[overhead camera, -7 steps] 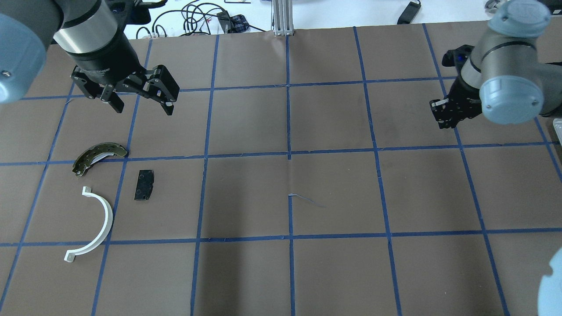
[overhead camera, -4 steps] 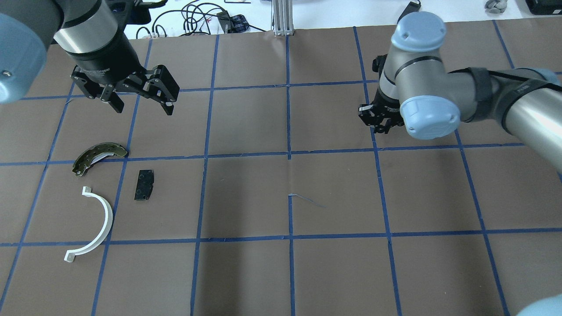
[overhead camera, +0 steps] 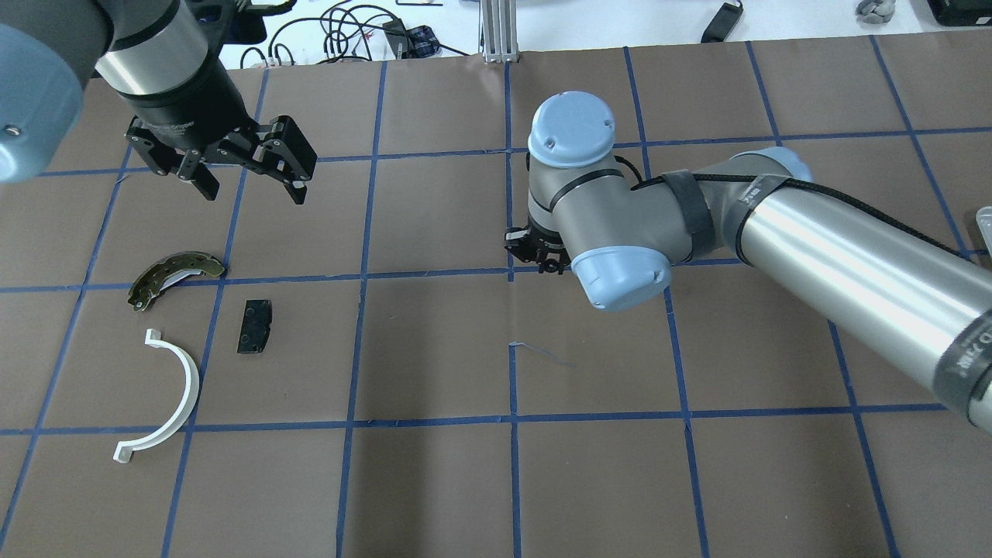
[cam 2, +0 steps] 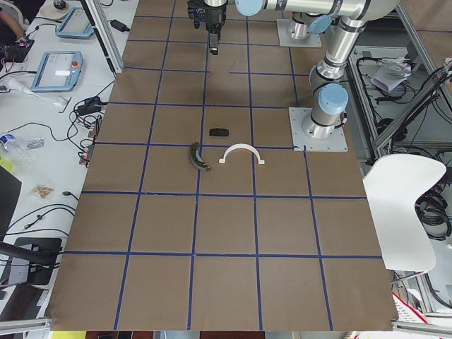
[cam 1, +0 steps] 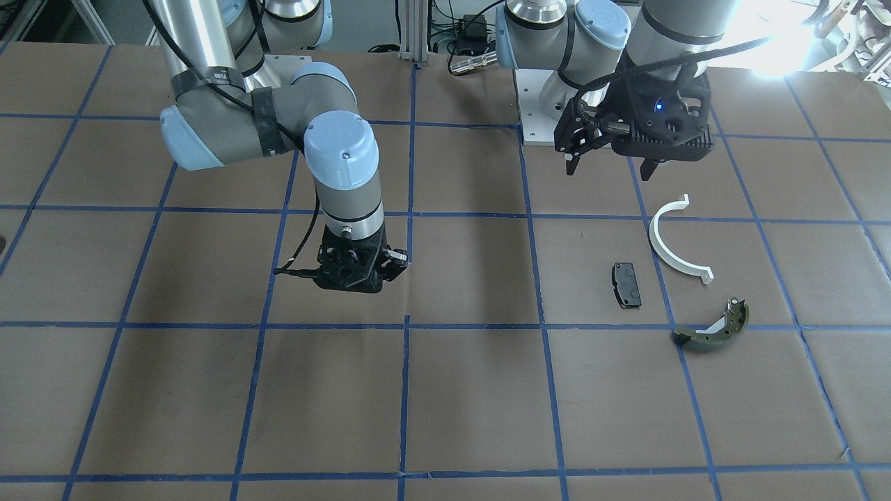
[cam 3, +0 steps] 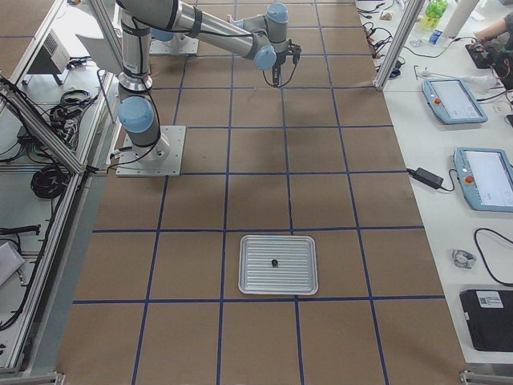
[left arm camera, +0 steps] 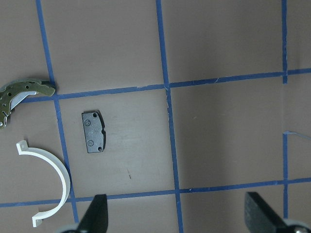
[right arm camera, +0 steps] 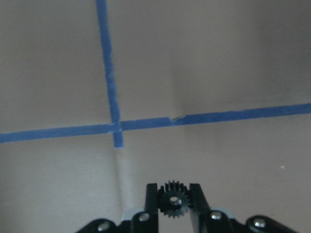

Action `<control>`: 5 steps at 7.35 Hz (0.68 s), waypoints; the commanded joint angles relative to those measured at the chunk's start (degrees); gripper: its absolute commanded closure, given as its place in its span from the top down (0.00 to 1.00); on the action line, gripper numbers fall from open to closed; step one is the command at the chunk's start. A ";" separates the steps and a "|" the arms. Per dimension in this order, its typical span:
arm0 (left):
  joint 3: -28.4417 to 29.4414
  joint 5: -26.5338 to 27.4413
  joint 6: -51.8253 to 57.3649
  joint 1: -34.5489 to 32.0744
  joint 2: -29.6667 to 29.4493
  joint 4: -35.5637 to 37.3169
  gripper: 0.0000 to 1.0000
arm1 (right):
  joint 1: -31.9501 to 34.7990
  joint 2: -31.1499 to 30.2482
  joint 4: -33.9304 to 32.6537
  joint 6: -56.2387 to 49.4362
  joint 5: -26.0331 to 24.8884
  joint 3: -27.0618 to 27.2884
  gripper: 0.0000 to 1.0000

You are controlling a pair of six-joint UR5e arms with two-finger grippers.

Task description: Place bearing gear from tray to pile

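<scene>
My right gripper (right arm camera: 173, 188) is shut on a small black toothed bearing gear (right arm camera: 173, 200). It hangs above a blue tape crossing near the table's middle (overhead camera: 536, 254), well right of the pile. The pile is a white half-ring (overhead camera: 170, 391), a black pad (overhead camera: 255, 327) and an olive-green curved shoe (overhead camera: 174, 273), lying apart at the table's left. My left gripper (overhead camera: 252, 186) is open and empty, above the table just behind the pile. Its wrist view shows the pad (left arm camera: 94, 131), the half-ring (left arm camera: 54, 187) and the shoe (left arm camera: 22, 94) below it.
A silver tray (cam 3: 296, 277) with one small dark part (cam 3: 274, 262) in it sits far off at the robot's right end of the table. The table is brown with a blue tape grid. Cables lie past its far edge (overhead camera: 349, 31).
My right arm has swept left from the table's right side to the middle, gripper still shut. The left arm and the pile have not moved.
</scene>
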 commanded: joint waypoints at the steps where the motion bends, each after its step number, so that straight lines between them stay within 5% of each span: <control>1: -0.18 -0.25 -0.24 0.00 -0.16 0.00 1.00 | 5.02 2.13 -2.53 3.73 3.54 0.02 0.06; 4: -0.79 -0.34 -0.42 0.00 -0.25 0.09 1.00 | 8.81 5.73 -5.87 4.45 4.35 0.20 0.13; 5: -1.40 -0.25 -0.16 -0.08 -0.07 0.09 1.00 | 8.82 6.26 -5.96 4.62 4.43 0.29 0.27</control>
